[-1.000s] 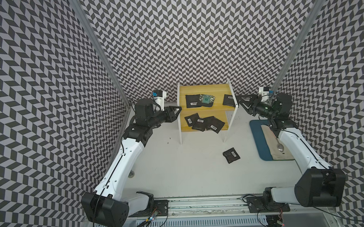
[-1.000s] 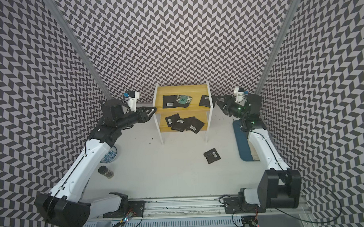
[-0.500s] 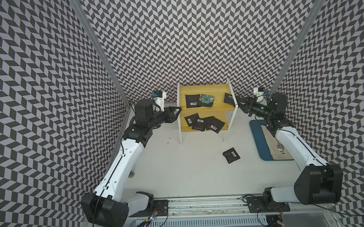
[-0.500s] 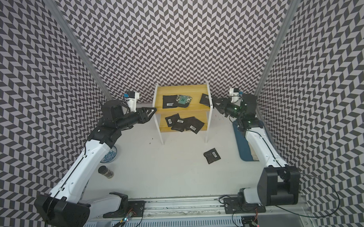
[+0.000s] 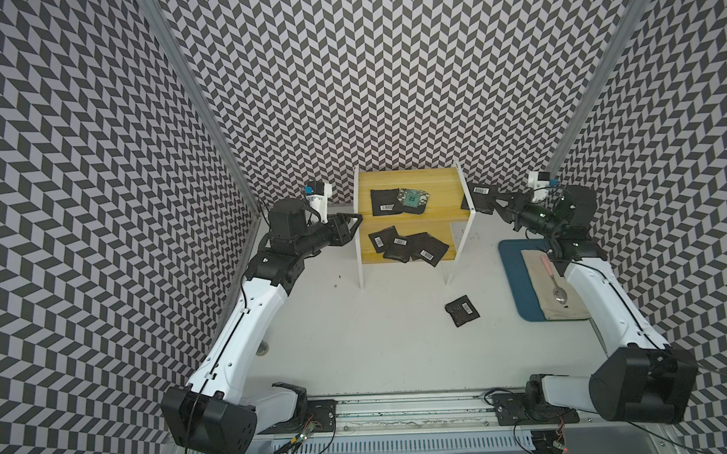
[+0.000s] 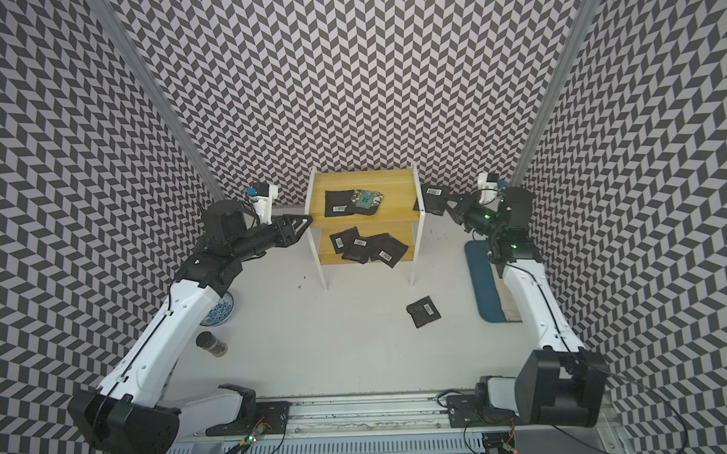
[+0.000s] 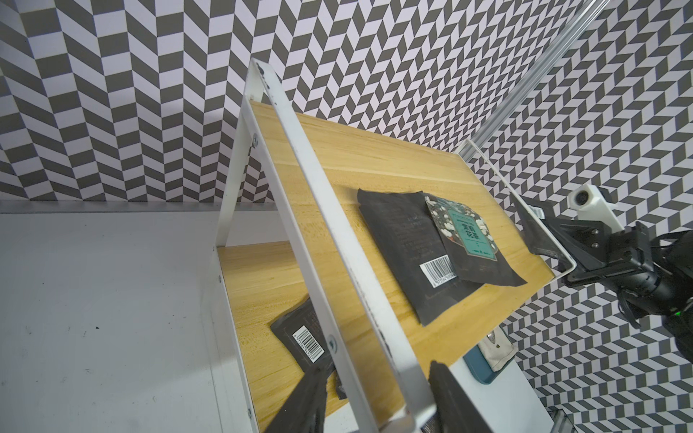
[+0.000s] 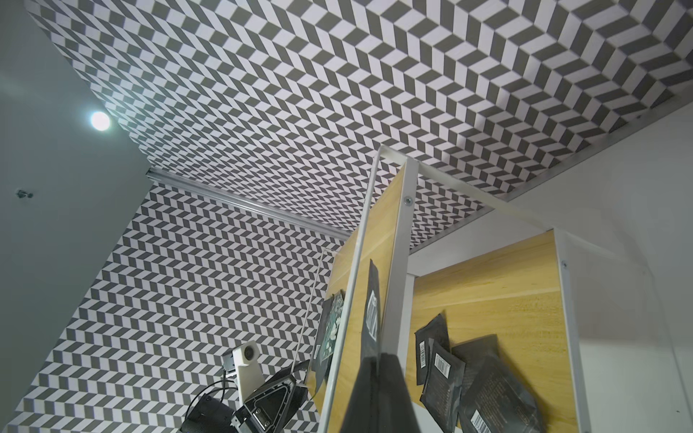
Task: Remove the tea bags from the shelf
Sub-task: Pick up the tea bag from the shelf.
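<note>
Black held bag (image 5: pixel 478 199) straddles the right rail of the shelf (image 5: pixel 439 184) at the top board. The right gripper (image 5: pixel 494 202) is clenched on the bag's outer edge. I cannot tell whether the bag is clear of the board.

Step, as I judge it: grasp made, removal not yet done. The next move calls for drawing the bag right and up, clear of the rail, then setting it on the table (image 5: pixel 378 340), where a table bag (image 5: pixel 462 310) lies near the shelf's right leg.

On the top board, a barcode bag (image 5: pixel 384 202) and a green bag (image 5: pixel 413 198) overlap. The lower bags (image 5: pixel 400 247) are clustered on the near board.

The left gripper (image 5: pixel 356 222) is at the shelf's left rail, jaws part open and empty. The wrist view puts the rail between its fingers (image 7: pixel 305 401); contact cannot be told.
</note>
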Robot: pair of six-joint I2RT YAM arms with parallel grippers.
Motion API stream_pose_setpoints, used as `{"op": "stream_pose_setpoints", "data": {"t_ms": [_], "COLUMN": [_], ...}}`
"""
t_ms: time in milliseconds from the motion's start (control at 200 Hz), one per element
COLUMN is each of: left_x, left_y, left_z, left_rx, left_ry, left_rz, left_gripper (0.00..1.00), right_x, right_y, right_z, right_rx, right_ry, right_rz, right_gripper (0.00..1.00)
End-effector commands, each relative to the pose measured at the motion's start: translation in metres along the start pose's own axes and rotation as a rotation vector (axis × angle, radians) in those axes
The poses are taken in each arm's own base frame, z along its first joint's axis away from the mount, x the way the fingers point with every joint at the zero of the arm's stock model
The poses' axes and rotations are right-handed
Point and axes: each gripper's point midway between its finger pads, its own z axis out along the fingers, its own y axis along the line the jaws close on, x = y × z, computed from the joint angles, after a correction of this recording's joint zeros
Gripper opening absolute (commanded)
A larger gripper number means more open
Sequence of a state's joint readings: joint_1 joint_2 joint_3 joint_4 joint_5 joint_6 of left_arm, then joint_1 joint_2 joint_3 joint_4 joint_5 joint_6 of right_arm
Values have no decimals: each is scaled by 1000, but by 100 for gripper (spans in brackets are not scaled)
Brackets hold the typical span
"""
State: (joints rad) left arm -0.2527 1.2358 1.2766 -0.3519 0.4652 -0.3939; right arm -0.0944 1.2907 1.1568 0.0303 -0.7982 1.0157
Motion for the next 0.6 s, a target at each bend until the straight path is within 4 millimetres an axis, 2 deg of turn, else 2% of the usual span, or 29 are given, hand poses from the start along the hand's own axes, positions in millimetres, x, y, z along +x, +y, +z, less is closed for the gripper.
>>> {"op": "stream_pose_setpoints", "data": {"t_ms": [0, 290, 396, 596], "left_x": [-6, -10, -13, -11], "left_y": [-2, -6, -8, -8], "left_z": [-9, -15, -18, -20], "left_rx": [-4, 4, 2, -2], "left_ry": [-27, -48, -55, -54], "left_rz": [14, 25, 28, 31], "left_gripper": [47, 49, 50, 51], "right_x": [-10, -2, 10, 39], "right_y": [24, 17, 8, -19], "right_z": [-21, -53, -65, -78], "right_rx": [-7, 98, 131, 207], "right_ry": [-90, -185, -203, -173], "right_rz": [-94, -140, -140, -130], "right_gripper": [0, 0, 0, 0]}}
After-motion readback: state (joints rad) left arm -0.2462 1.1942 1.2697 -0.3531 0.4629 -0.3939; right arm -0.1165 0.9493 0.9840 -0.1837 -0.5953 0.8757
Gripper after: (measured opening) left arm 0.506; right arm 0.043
